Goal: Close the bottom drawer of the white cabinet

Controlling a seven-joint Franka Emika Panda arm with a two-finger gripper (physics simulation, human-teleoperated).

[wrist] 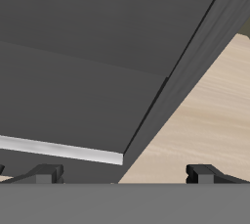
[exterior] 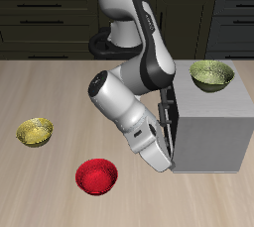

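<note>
The white cabinet stands on the wooden table with its dark front facing sideways in the exterior view. My gripper is low down against the bottom of that front, where the bottom drawer sits; the arm hides most of it and I cannot tell how far it stands out. In the wrist view, dark front panels fill most of the picture, with a light-grey edge strip close by. My gripper is open and holds nothing, its two fingertips wide apart.
An olive-green bowl sits on top of the cabinet. A yellow bowl and a red bowl stand on the table, the red one near the front edge beside my arm. Dark kitchen cupboards line the back.
</note>
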